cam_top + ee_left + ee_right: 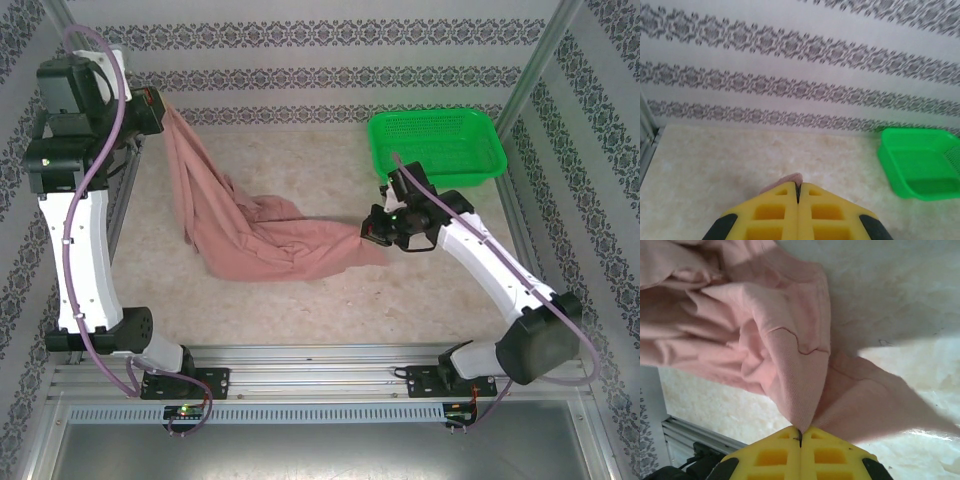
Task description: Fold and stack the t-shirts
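Left gripper (152, 108) is raised over the table's (300, 310) far-left corner, yellow jaws pressed together on a pinch of the pink t-shirt (250, 235). The shirt hangs from it, slopes down and bunches mid-table, crumpled. Right gripper (372, 232) sits low at the shirt's right end, jaws pinching a fold of cloth. Green mesh basket (435, 145) is in the far-right corner, apart from the shirt.

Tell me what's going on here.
Two robot arms hold one salmon-pink t-shirt between them. The left gripper, raised at far left, is shut on one end, so cloth drapes down to the table. The right gripper is shut on another edge, low by the table. A green mesh basket sits far right.
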Motion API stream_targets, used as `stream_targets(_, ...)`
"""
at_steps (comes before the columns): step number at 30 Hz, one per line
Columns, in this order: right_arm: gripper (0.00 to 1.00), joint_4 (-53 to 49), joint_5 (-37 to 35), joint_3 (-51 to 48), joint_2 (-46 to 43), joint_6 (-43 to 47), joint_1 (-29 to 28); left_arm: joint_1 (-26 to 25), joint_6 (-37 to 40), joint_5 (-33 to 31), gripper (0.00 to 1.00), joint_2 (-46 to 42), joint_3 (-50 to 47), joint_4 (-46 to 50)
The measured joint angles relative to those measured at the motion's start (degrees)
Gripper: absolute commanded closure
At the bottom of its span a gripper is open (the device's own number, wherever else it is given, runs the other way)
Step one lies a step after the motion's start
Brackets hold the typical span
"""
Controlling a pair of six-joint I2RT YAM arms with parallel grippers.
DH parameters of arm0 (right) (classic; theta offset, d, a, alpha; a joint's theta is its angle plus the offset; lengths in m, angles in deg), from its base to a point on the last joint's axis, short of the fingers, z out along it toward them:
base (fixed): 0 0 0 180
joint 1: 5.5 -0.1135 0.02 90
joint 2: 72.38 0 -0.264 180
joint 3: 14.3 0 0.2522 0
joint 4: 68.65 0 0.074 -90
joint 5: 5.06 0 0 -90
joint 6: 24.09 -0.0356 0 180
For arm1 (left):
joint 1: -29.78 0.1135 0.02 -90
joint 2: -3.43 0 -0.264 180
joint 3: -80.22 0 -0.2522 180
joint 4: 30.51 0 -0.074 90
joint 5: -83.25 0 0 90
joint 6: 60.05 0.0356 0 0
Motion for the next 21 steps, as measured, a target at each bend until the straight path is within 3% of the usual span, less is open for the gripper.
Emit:
stream_targets(12,1.0,-4.6,4.3,-0.2,-2.2,5.3,7.8,0.0,-2.6,5.0,1.0,2.7,-2.8,-0.2)
stream_targets(17,1.0,-3.2,4.3,-0.3,4.8,8.3,11.2,-0.1,-2.3,3.0,1.0,12.7,-7.4,-2.8)
stream_targets(21,1.0,-2.7,4.1,2.2,12.3,11.0,12.5,-0.1,-1.0,-1.1,1.0,24.4,-5.8,-3.7)
